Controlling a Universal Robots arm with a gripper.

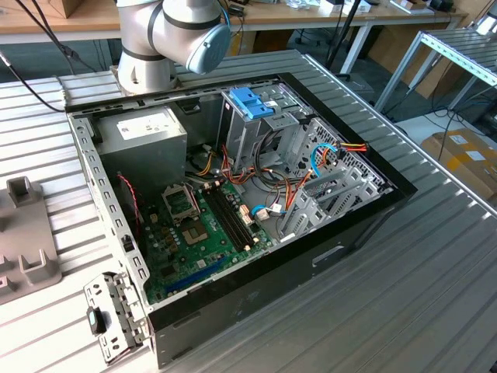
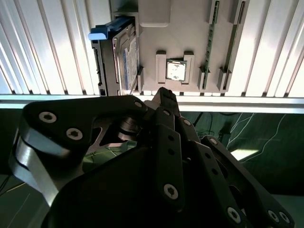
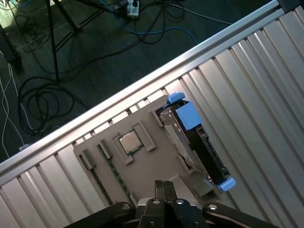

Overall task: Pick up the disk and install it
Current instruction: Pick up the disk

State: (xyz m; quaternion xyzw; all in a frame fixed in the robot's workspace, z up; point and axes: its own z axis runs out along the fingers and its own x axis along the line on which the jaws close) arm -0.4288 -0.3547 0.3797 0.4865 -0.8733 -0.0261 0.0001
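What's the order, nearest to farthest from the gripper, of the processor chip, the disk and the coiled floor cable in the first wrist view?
1. Processor chip and disk, on the grey holder under the gripper: too close to call.
2. Coiled cable, on the floor past the table edge: farthest.

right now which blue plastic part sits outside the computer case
The disk, on edge in the grey holder; the blue latch sits atop the drive cage inside the case.
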